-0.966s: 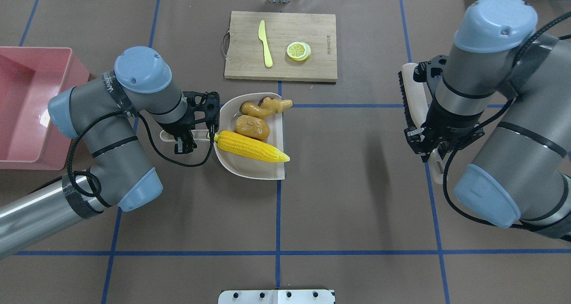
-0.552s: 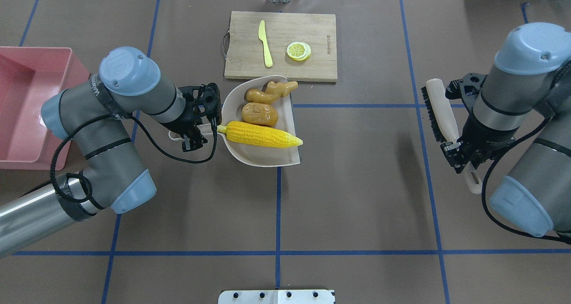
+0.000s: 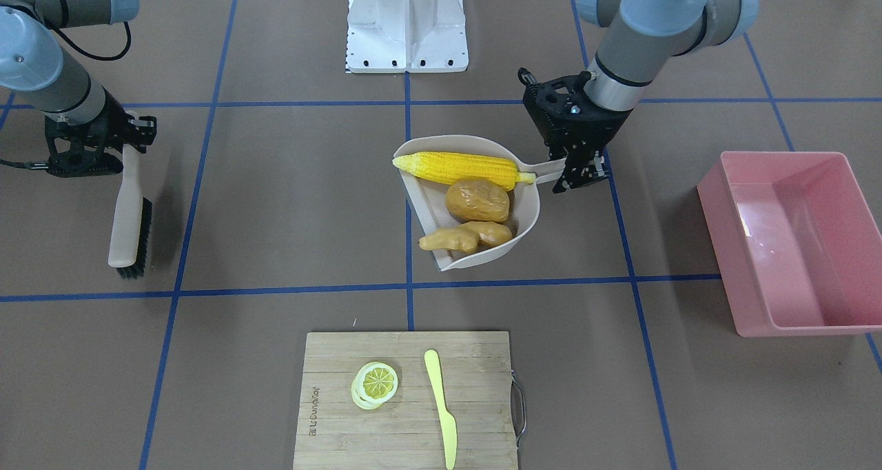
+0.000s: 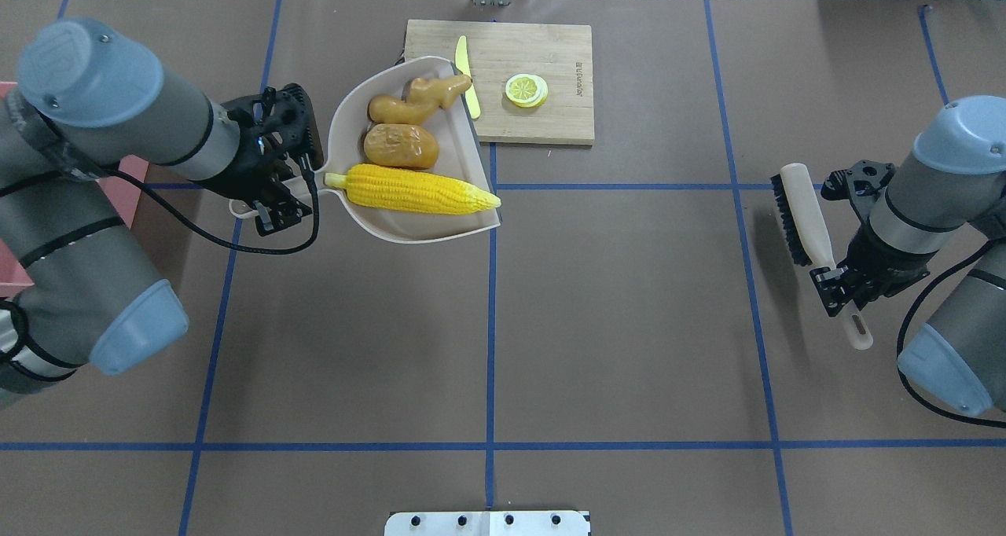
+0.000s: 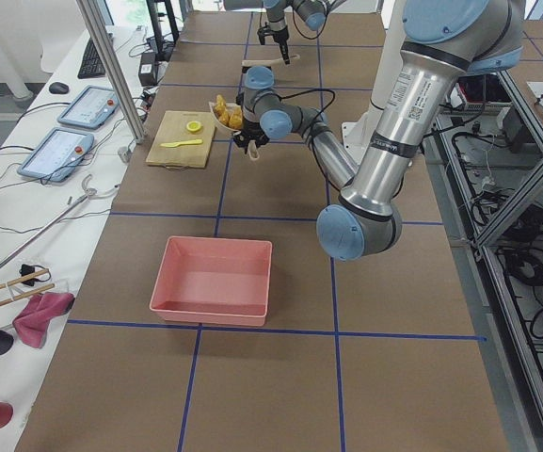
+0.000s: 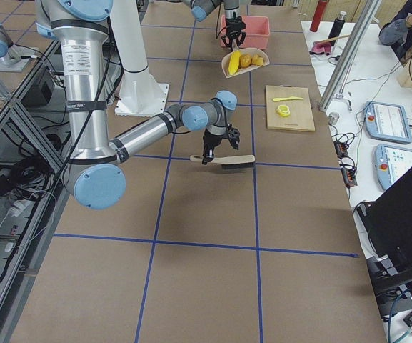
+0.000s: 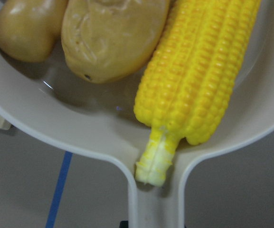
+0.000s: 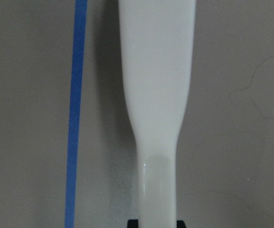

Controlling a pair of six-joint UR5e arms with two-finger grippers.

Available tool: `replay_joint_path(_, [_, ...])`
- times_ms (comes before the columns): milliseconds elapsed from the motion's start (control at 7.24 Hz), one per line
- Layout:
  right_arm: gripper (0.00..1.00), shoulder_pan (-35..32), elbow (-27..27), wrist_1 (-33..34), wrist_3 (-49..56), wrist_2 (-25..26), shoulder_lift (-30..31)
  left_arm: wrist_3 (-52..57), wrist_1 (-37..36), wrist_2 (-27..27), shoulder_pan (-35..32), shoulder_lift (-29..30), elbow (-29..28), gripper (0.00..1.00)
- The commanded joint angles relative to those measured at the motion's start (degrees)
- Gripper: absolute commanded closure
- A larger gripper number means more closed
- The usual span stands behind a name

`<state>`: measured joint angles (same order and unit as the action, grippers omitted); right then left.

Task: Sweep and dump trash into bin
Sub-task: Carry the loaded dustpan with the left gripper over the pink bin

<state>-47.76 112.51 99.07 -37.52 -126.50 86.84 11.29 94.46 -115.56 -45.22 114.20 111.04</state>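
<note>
The left jaws are clamped on the handle of the beige dustpan, which by the side views rides clear of the table with all the trash inside. The corn cob runs from the handle throat out to one corner of the open lip, the potato lies beside it, and the ginger root is against the opposite side wall. They look like hard, glossy, light plastic toys, likely to slide or roll on the smooth pan. The handle is the sensible hold, with the lip tipped up until it is over the pink bin — well apart, towards the robot's left. The right jaws grip the brush by its handle, far off to the right — whether it touches the table I cannot tell
</note>
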Motion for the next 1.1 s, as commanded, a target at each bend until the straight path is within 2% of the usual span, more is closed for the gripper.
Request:
replay_joint_path(0, [1.0,-0.2,-3.9,-6.3,-3.8,-1.0,-0.3,0.0,-6.4,-0.1,-5.1,-0.8,3.6,1.0])
replay_joint_path(276, [1.0,-0.2,-5.1,-8.2,-6.3,-3.0,-0.5,0.0,-8.2,-0.6,-10.1,-2.0,4.1,1.0])
replay_joint_path(552, [1.0,-0.2,-5.2,-8.1,-10.5,-4.7,-3.0,-0.1,-8.7,-7.4,-15.5,-4.5,4.1,1.0])
replay_joint_path(966, [1.0,0.0,-7.6,-8.2,-10.6,-6.9,-3.4,0.1,-8.6,-20.0,-22.9,-10.2,4.0,1.0])
